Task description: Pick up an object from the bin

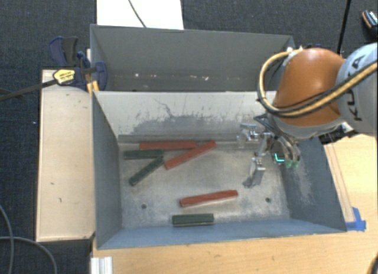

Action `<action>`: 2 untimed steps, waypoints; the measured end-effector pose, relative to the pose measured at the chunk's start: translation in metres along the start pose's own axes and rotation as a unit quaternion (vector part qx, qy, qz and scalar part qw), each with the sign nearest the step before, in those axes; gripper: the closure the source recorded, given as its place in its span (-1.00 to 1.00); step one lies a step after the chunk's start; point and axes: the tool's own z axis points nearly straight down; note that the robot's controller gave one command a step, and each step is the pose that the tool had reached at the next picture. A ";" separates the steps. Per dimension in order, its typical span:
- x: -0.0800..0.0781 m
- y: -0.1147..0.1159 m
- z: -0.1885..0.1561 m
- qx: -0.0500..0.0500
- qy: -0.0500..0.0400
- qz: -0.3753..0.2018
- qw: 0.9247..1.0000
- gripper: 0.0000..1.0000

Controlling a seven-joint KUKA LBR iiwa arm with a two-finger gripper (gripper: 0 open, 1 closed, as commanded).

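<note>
Grey bin (107,166), red bars (208,198), green bars (192,219), gripper (256,177) at right

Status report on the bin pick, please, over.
Gripper low at right of bin, over bare floor. Nearest: red bar, flat, apart from it. Nothing in the way.

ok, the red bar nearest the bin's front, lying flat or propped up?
Flat. The red bar lies full length on the bin floor, touching nothing; the dark green bar sits apart, nearer the front.
</note>
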 end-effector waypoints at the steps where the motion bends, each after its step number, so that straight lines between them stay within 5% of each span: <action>1: 0.031 0.013 0.120 0.000 0.001 0.037 0.999 -1.00; 2: 0.028 0.012 0.116 0.000 -0.003 0.037 0.999 1.00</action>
